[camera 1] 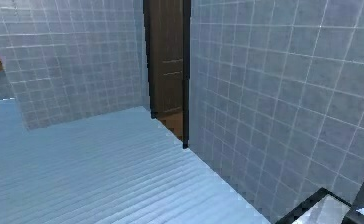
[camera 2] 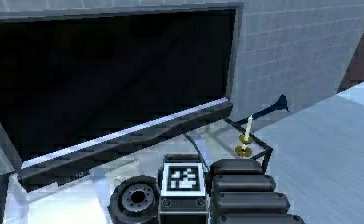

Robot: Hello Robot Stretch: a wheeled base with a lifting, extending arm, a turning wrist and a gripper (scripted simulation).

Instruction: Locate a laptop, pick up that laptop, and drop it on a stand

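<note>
end effector (camera 2: pixel 140 198) below television (camera 2: pixel 110 80) edge, hold unclear; bare floor (camera 1: pixel 110 170) reaches doorway (camera 1: pixel 168 62)

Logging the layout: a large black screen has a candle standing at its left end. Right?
No. In the arm side view the candle stands at the right end of the large black screen, not the left.

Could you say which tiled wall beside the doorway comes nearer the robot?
The wall at the forward view's right; the wall at its left stands farther back.
</note>
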